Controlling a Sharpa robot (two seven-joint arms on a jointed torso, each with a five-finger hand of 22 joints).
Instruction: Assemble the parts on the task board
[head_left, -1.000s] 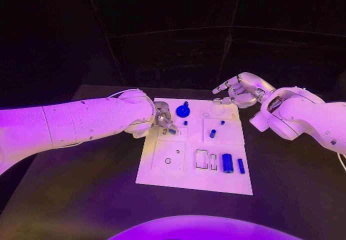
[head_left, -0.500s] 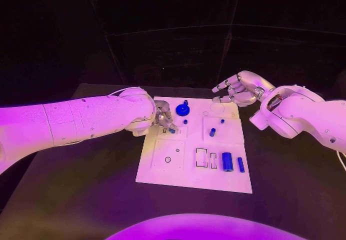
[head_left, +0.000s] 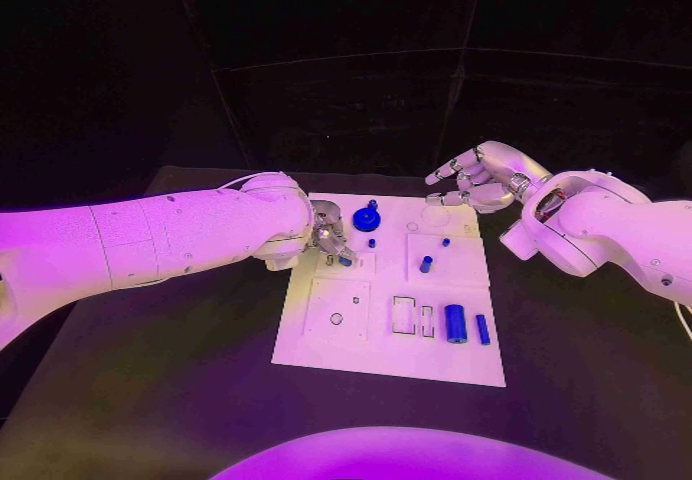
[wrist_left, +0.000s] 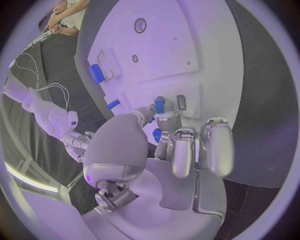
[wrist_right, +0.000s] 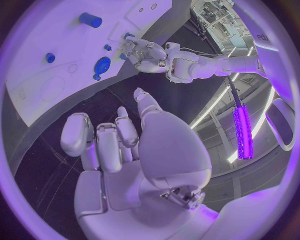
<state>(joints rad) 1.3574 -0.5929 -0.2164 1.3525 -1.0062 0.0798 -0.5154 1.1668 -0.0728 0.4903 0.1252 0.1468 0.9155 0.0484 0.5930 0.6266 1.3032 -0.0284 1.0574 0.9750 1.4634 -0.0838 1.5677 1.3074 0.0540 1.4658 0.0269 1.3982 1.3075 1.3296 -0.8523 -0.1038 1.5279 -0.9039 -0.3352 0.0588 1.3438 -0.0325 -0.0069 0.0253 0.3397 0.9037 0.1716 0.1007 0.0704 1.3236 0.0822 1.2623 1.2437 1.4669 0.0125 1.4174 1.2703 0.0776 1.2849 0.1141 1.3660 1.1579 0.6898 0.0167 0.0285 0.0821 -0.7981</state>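
The white task board lies mid-table. My left hand is at the board's left edge and pinches a small blue part between thumb and a finger, its tip above the board beside a small slot. The same part peeks out under the fingers in the head view. My right hand hovers open beyond the board's far right corner, holding nothing. On the board are a blue round knob, a blue peg, a thick blue cylinder and a thin blue bar.
Two empty rectangular recesses sit left of the cylinder, and a round hole is in the near left panel. The black table surrounds the board. The right wrist view shows the left hand over the board.
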